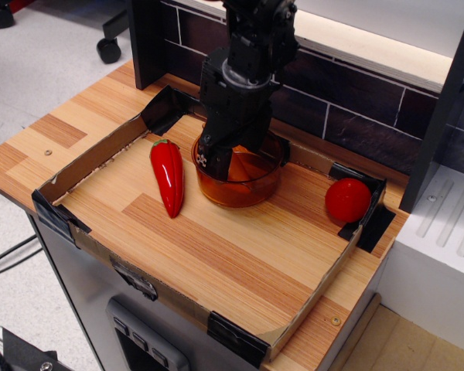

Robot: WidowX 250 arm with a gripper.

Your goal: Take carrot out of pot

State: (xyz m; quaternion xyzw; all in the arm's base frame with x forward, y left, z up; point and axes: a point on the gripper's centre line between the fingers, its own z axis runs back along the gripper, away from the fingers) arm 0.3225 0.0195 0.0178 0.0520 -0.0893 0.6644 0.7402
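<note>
The amber transparent pot (pixel 257 188) stands at the back middle of the cardboard-rimmed board. My black gripper (pixel 227 164) reaches straight down into the pot, its near finger (pixel 216 158) inside the left wall. The carrot is almost wholly hidden behind the fingers. Only a pale orange patch (pixel 246 167) shows inside the pot, right of the near finger. The far finger is hidden behind the wrist, so I cannot see how the jaws stand.
A long glossy red pepper (pixel 168 176) lies just left of the pot. A round red tomato (pixel 348 199) sits in the right back corner. A low cardboard rim (pixel 85 166) surrounds the board. A dark tiled wall (pixel 348 116) runs behind, a white appliance (pixel 448 224) to the right.
</note>
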